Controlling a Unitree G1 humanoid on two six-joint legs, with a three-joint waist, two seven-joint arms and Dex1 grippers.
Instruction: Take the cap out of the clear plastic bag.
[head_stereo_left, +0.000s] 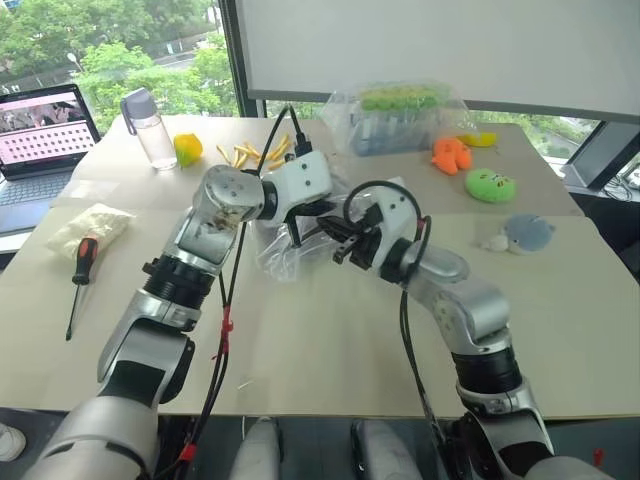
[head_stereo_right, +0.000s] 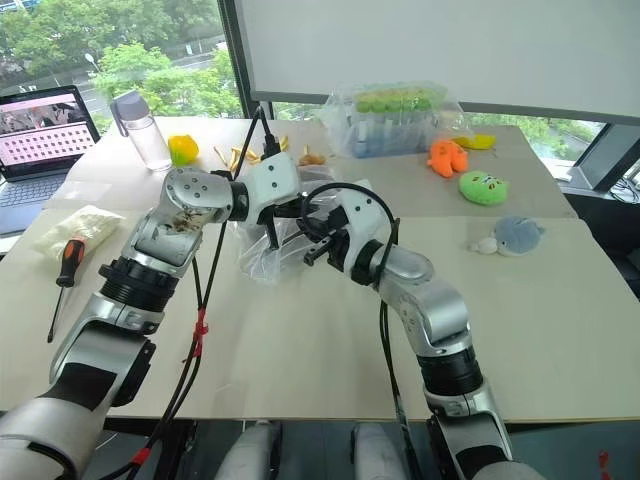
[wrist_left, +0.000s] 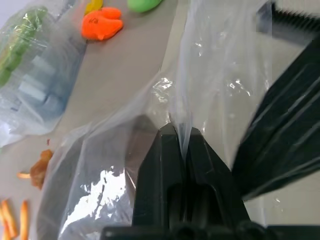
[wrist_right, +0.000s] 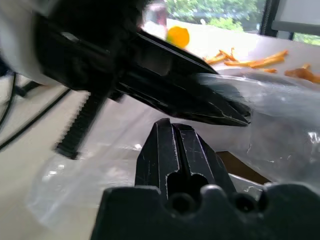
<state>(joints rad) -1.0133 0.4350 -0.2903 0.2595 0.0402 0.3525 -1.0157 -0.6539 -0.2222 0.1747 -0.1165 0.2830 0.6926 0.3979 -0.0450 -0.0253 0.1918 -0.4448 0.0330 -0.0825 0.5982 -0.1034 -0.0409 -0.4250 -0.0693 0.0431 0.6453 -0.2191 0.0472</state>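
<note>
The clear plastic bag (head_stereo_left: 285, 255) lies crumpled mid-table, lifted between my two grippers. My left gripper (head_stereo_left: 298, 228) is shut, and in the left wrist view a fold of the bag's film (wrist_left: 182, 131) is pinched between its fingers. My right gripper (head_stereo_left: 336, 247) faces it from the right, shut, with its tips (wrist_right: 175, 127) against the film. The cap is hidden by the arms and the crinkled film. A brown patch (wrist_right: 240, 167) shows under the plastic; I cannot tell whether it is the cap.
A bulkier clear bag with green and blue contents (head_stereo_left: 400, 118) stands at the back. Orange (head_stereo_left: 450, 153), green (head_stereo_left: 490, 185) and grey-blue (head_stereo_left: 525, 233) plush toys lie to the right. On the left are a bottle (head_stereo_left: 150, 128), a laptop (head_stereo_left: 40, 130), a screwdriver (head_stereo_left: 80, 275) and a white packet (head_stereo_left: 88, 228).
</note>
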